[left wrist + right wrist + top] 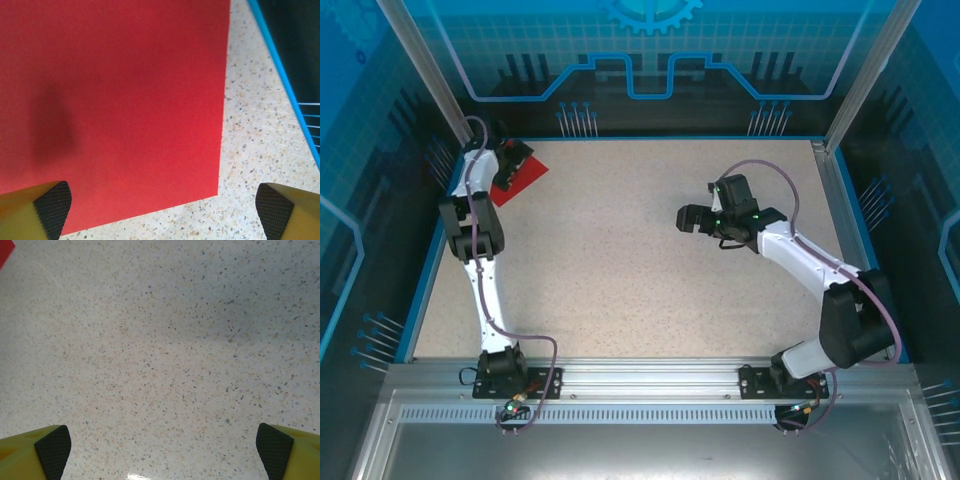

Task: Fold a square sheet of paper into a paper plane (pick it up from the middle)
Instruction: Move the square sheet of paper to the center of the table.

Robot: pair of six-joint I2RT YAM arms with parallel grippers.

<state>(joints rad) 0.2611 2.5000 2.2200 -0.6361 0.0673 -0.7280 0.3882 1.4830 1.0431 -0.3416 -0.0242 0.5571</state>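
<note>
Jaws on both arms gape wide, empty. Left jaws hover over an edge of the square sheet of paper [115,100], flat at the counter's [640,280] far-left corner; right jaws hang above bare counter, well apart. Likely best: centre the left jaws over the sheet's middle before pinching.
</note>
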